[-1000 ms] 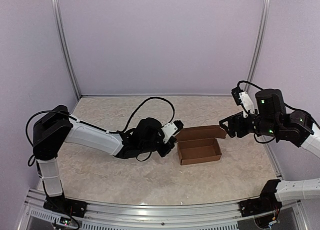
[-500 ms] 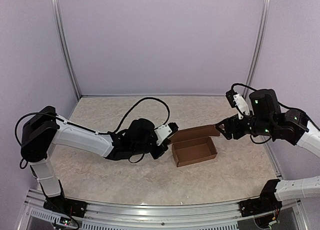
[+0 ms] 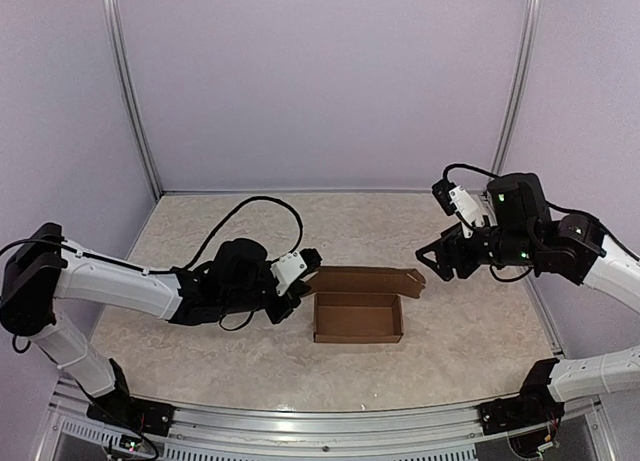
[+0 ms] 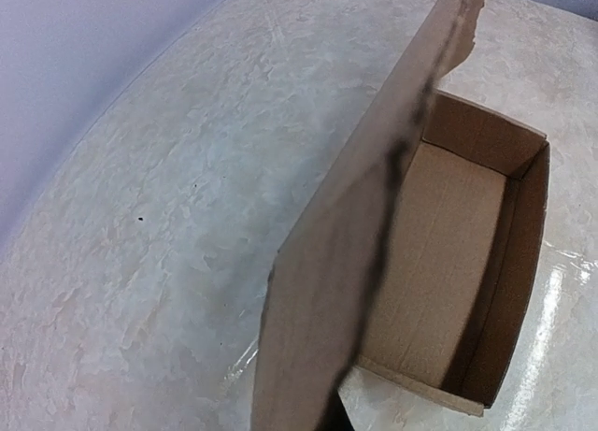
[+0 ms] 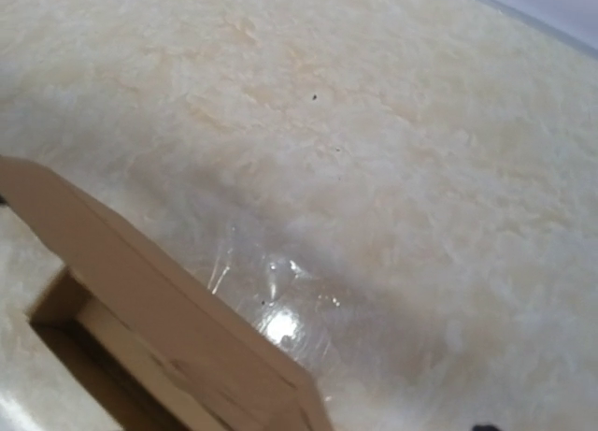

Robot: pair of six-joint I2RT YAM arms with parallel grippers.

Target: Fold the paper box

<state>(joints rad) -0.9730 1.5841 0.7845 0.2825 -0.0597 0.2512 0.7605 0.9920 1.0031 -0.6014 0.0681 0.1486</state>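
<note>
The paper box is a brown open tray in the middle of the table, with its lid flap standing up along the far side. My left gripper is shut on the left end of that flap. In the left wrist view the flap runs edge-on away from the camera, with the tray's inside to its right; the fingers are hidden. My right gripper hovers open just right of the flap's tabbed right end, not touching it. In the right wrist view the box fills the lower left corner.
The marbled tabletop is walled in by pale panels and metal posts. A metal rail runs along the near edge. The left arm's black cable loops above its wrist.
The left gripper has pulled the box left and nearer, turning it square to the table edge. The right arm has followed leftward, staying by the flap's right end.
</note>
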